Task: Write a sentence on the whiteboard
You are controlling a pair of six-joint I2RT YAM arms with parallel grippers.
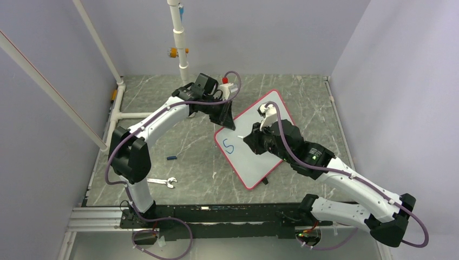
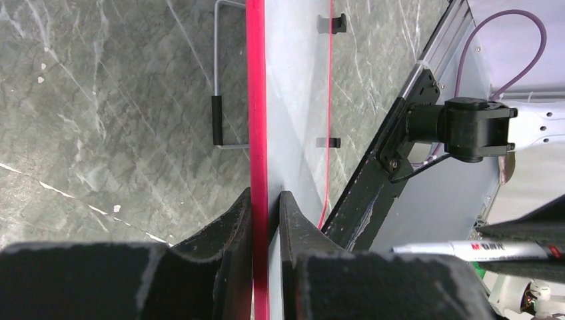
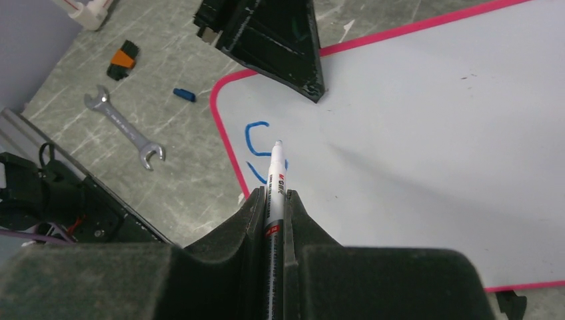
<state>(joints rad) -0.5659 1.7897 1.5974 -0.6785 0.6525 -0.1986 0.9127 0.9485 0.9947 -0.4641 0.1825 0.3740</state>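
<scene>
**Reader:** Right gripper [image 3: 274, 195], closest to the lens: what does it carry?

**Legend:** Its jaws are closed on the barrel of a white marker [image 3: 275, 170], whose tip points out over the whiteboard's end nearest the left arm.

**Reader:** From the largest item downward, how is the scene arranged?

**Legend:** The whiteboard [image 3: 433, 133], white with a red rim, rests on the grey veined table [image 1: 184, 157] and serves as the reference. The left gripper [image 2: 266, 195] sits at the whiteboard's far rim. Its jaws are pinched onto the red edge with one finger on each face, which reads as a steadying hold. Off the whiteboard's left-arm end, well apart from it, lies a silver wrench [image 3: 123, 127]. A small blue piece [image 3: 184, 95], possibly the marker's cap, lies nearer the whiteboard than the wrench does.

**Reader:** And the writing itself?

**Legend:** The sentence [image 3: 247, 139] amounts so far to a single blue letter, an S, just inside the whiteboard's rim at that same end. The tip of the marker in the right gripper stands beside the S. It does not touch the surface.

**Reader:** How far along is the task, then?

**Legend:** Barely begun, by this evidence. One letter is down; the rest of the first word and every later word are left to write. The broad white area beyond the S is unmarked.
</scene>
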